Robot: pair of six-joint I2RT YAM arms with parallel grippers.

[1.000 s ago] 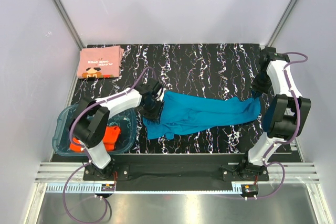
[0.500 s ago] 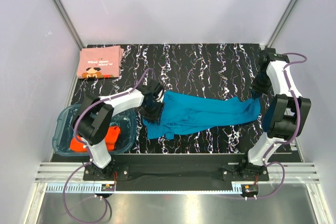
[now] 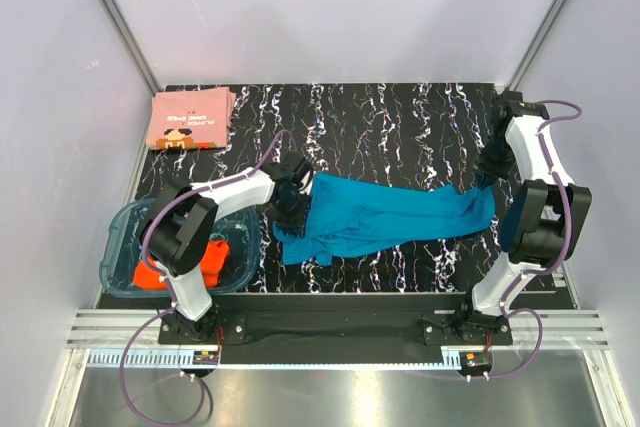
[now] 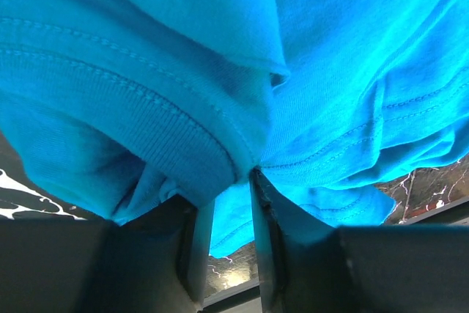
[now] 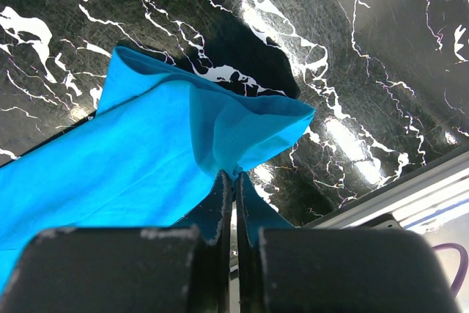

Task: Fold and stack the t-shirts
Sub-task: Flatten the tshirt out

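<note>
Left tool point(image 4: 230, 192) part-closed, a thick ribbed fold of the teal-blue t-shirt point(image 3: 390, 215) wedged between its jaws. Right tool point(image 5: 234, 175) clamped tight on the shirt's opposite end. Shirt strung between them over the tabletop point(image 3: 400, 127), rumpled, unfolded. Salmon-pink printed t-shirt point(image 3: 190, 119) lies folded at the far-left corner: one done. Orange-red t-shirt point(image 3: 218, 259) crumpled in the clear plastic tub point(image 3: 118, 232). Judged about a third through; no stack yet.

We see the teal-blue t-shirt point(image 4: 146, 93) as soft matt knit cloth, ribbed at one hem; the black marbled tabletop point(image 5: 366, 49) under it gleams glossy.
</note>
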